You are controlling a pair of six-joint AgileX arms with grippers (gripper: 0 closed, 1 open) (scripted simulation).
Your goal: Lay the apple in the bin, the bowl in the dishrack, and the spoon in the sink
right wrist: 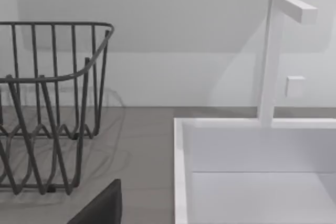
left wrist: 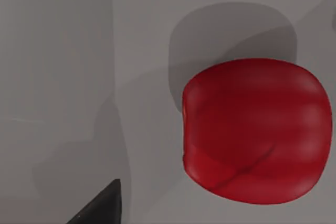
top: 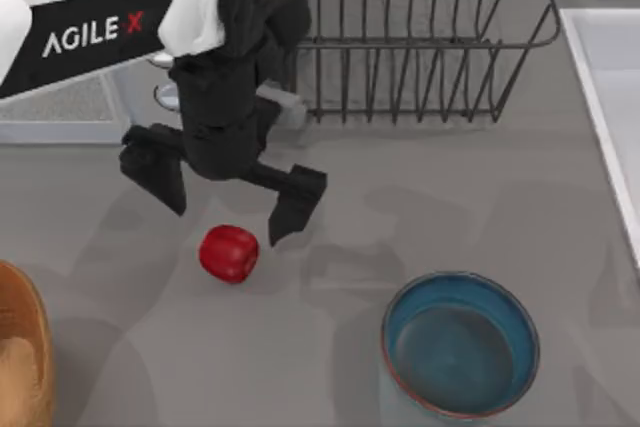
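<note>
"AGILE X" left arm (top: pixel 95 32), gripper (top: pixel 230 209) spread above apple (top: pixel 229 253)

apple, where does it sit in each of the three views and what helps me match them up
Top view: the apple lies on the grey table, lower left of centre, just below the open left gripper.
Left wrist view: the apple is large, right of centre.
Right wrist view: not in it.
Shared landmark: the dishrack, also in the right wrist view.
</note>
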